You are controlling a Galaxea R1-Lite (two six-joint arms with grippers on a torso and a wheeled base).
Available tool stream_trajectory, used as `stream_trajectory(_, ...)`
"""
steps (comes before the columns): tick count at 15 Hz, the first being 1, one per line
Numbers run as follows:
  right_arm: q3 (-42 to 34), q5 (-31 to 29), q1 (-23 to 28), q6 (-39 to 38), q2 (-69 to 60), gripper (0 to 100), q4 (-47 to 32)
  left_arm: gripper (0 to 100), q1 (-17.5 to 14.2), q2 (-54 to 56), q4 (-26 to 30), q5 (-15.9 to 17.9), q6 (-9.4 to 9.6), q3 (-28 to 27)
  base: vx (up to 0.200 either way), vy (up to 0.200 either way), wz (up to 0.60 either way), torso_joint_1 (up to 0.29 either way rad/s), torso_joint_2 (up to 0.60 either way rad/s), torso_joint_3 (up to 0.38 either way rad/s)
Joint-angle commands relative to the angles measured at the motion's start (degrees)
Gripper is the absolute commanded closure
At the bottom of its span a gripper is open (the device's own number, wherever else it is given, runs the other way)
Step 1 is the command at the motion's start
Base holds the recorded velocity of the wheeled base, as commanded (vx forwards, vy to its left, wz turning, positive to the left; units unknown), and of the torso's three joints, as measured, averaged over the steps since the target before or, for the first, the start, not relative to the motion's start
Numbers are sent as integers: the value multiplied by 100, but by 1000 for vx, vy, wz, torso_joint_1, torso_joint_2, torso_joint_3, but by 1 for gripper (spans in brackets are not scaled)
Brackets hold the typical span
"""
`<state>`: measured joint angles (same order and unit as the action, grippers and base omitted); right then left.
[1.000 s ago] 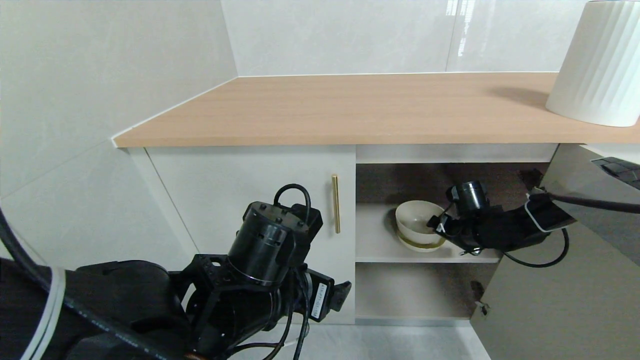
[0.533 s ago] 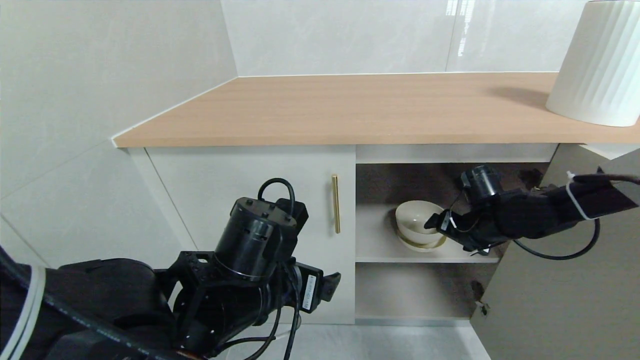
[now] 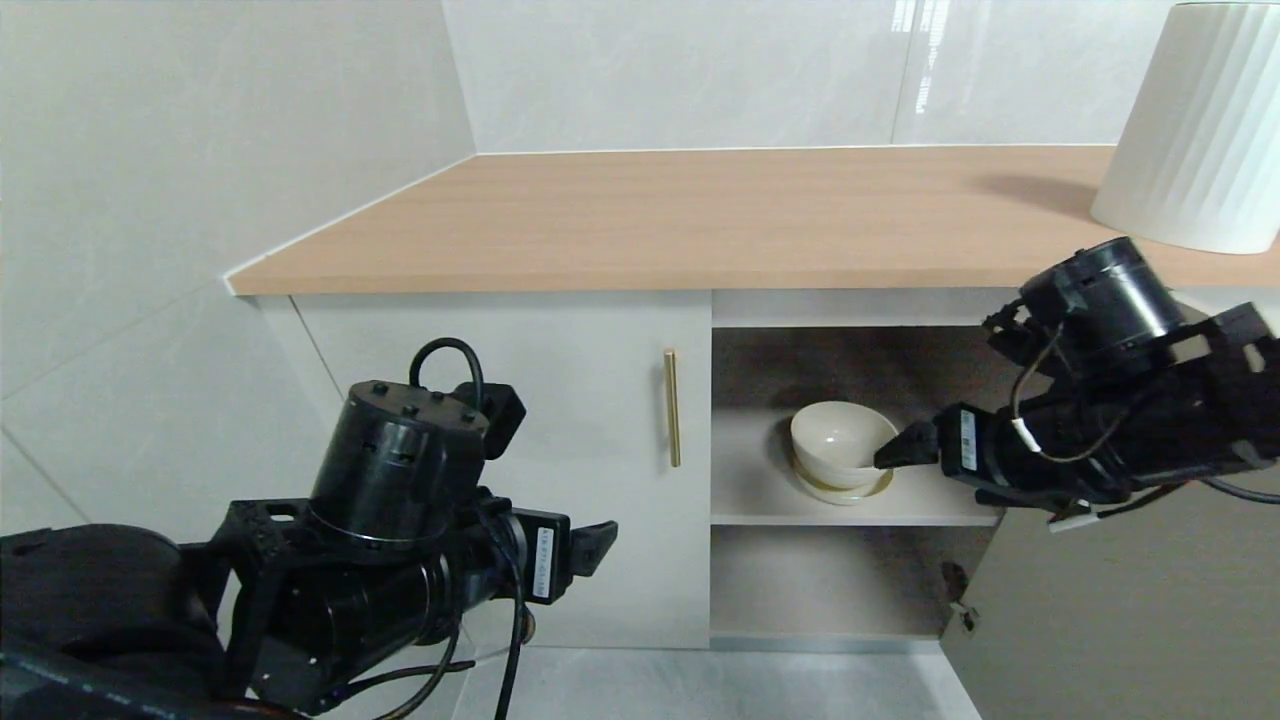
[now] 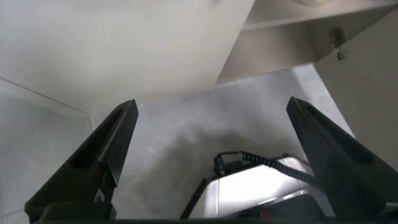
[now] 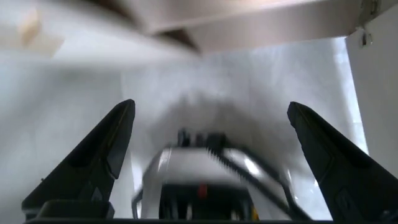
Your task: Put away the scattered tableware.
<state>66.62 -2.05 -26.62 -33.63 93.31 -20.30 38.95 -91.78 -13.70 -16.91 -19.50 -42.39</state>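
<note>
A cream bowl (image 3: 838, 438) sits on a small plate (image 3: 842, 490) on the upper shelf of the open cabinet (image 3: 760, 480). My right gripper (image 3: 893, 451) is just outside the cabinet, its tip beside the bowl's right edge, and it holds nothing. In the right wrist view its fingers (image 5: 112, 149) stand wide apart over the grey floor. My left gripper (image 3: 590, 545) hangs low in front of the shut left cabinet door (image 3: 500, 400). Its fingers (image 4: 109, 149) are spread wide in the left wrist view, with nothing between them.
A wooden countertop (image 3: 700, 220) runs above the cabinet, with a white ribbed lamp shade (image 3: 1195, 125) at its right end. The right cabinet door (image 3: 1120, 610) swings open toward me. A gold handle (image 3: 671, 406) marks the shut door. The lower shelf (image 3: 820, 590) is bare.
My right arm has drawn back out of the cabinet and risen, leaving the bowl on the plate. My left arm has moved left and a little up.
</note>
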Motion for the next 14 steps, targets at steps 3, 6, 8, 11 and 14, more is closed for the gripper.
stream_trajectory(3, -35, 20, -581, 76, -1095, 0, -686, 0, -652, 284, -1, -5, -159, 196, 0, 0, 0, 0, 0, 0)
stream_trajectory(6, -264, -15, -783, 59, -1333, 0, -809, 0, -757, 1171, 87, 30, -282, 503, 0, 0, 0, 0, 0, 0)
stream_trajectory(8, -457, -33, -774, 67, -1508, 0, -809, 0, -757, 1488, 245, 30, -282, 609, 0, 0, 0, 0, 0, 0)
stream_trajectory(11, -510, -6, -774, 67, -1614, 0, -1064, 0, -757, 1752, 412, 47, -291, 776, 0, 0, 0, 0, 0, 0)
stream_trajectory(14, -633, -24, -871, 41, -1122, 0, -1046, 0, -740, 1734, 412, 56, -291, 767, 0, 0, 0, 0, 0, 0)
